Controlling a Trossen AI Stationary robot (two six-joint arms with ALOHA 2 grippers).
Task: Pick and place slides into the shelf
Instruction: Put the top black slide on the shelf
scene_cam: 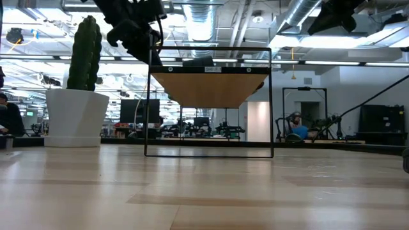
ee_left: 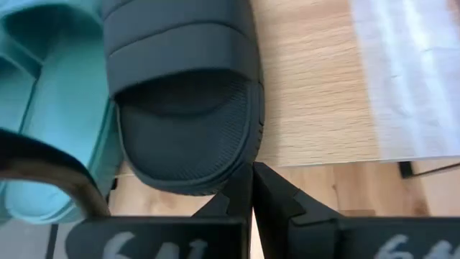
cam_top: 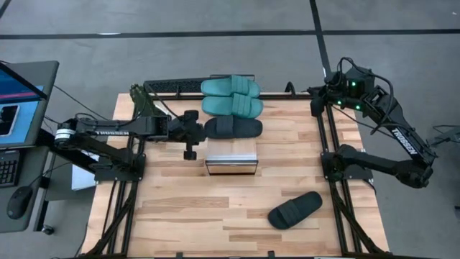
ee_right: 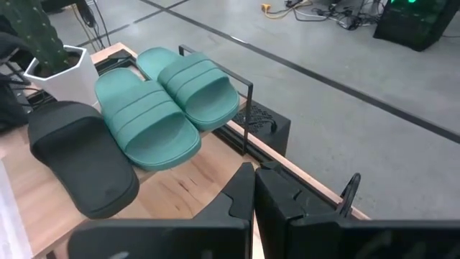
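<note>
Three slides (cam_top: 231,106) lie on the shelf.

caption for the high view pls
Three slides lined up on the shelf; one black slide lies apart.

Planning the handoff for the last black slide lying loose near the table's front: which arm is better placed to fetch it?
Probably the right gripper: the loose black slide lies on the table's right half. The left gripper sits shut beside the shelved black slide.

Two slides (cam_top: 231,96) are teal-green, two black (cam_top: 233,128) (straps ribbed). The table (cam_top: 180,208) is light wood planks; the shelf (cam_top: 231,160) pale wood with silvery edge.
</note>
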